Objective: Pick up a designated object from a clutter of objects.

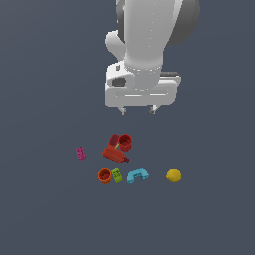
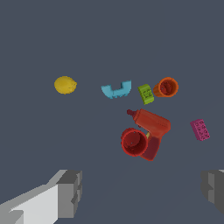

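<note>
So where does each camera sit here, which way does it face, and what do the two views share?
Exterior view: off the arm, angled down at the toys on the grey floor; shows the arm's white wrist and the open gripper hanging above them.
Wrist view: on the wrist, looking down past the fingertips at the same toys.
Shared: cyan arch, lemon, green brick, pink brick.

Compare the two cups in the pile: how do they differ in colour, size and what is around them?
The red cup is darker and looks larger than the orange cup. The red cup lies against the red bottle-like piece, while the orange cup stands beside the green brick, and whether they touch is unclear. In the exterior view, the red cup sits farther back and the orange cup nearer the front. Both are small, round and open-mouthed.
</note>
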